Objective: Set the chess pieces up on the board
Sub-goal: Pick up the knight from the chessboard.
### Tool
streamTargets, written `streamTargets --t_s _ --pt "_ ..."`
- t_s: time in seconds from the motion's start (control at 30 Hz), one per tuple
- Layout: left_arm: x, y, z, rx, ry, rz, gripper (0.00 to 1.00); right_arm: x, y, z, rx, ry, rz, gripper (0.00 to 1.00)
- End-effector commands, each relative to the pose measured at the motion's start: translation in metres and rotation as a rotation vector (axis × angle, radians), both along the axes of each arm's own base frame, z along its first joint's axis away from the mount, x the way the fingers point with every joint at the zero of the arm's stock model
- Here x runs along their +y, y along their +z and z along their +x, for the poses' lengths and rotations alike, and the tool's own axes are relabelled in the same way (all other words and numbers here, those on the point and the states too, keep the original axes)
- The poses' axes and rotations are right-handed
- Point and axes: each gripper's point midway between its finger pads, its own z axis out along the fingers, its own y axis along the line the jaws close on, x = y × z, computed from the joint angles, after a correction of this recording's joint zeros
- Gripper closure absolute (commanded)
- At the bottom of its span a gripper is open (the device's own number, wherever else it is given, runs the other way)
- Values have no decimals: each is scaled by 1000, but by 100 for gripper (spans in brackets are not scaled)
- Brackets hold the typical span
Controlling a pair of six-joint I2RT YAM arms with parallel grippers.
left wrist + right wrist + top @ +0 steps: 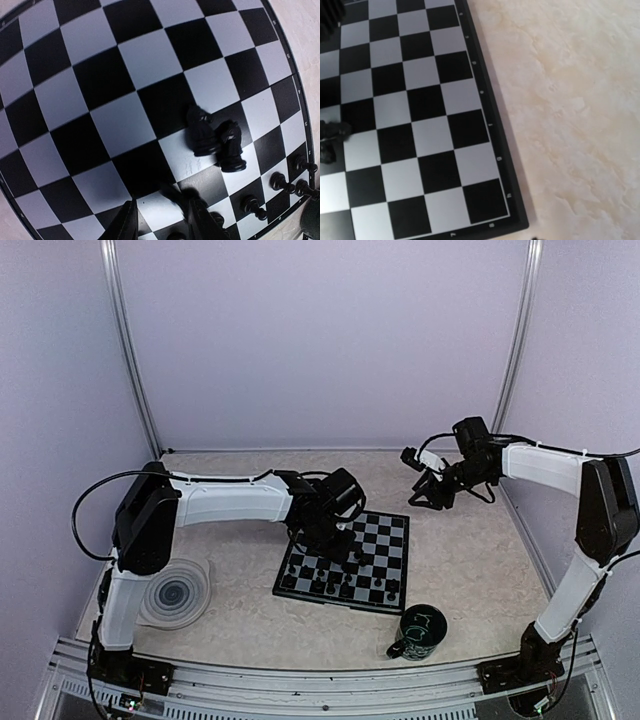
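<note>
The board [375, 540] lies at the table's middle, chequered black and light grey. Several small black chess pieces [335, 586] stand along its near rows. In the left wrist view two knights [202, 131] stand close together on the board [100, 100], with pawns [277, 181] by the edge. My left gripper [348, 543] hovers low over the board. Its fingers [125, 225] are apart, with a light square showing between them and a blurred dark shape by the right finger. My right gripper [428, 492] is raised beyond the board's far right corner. Its fingers do not show in its wrist view.
A dark green mug [418, 633] stands near the front edge, right of the board. A round grey spiral plate [175, 592] lies at the front left. The right wrist view shows the board's corner [420, 100] and beige tabletop [570, 100].
</note>
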Motion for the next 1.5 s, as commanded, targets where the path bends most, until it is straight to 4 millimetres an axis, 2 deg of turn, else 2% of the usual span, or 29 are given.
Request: streamTargets --t_s 0.0,0.37,0.6,0.83,0.93,1.1,1.23,1.47 --pt "-9 20 -9 41 54 -102 64 0 4 -5 -6 15 5 57" --pt "-12 14 -10 48 40 -79 65 1 4 -8 5 26 7 57" --pt "1 30 1 -37 1 -27 64 5 1 -12 30 47 21 56" --pt "-13 46 10 -91 -71 -97 63 12 -4 -18 59 87 33 57" --pt "-25 42 13 -64 -79 -122 64 12 -5 -19 62 85 31 57" --pt "-30 26 23 -31 -65 -115 64 12 -3 -18 54 82 27 57" --pt "-32 21 26 -8 -59 -127 64 11 -6 -17 58 79 20 57" --pt "-36 1 19 46 -85 -123 64 10 -10 -17 66 80 13 57"
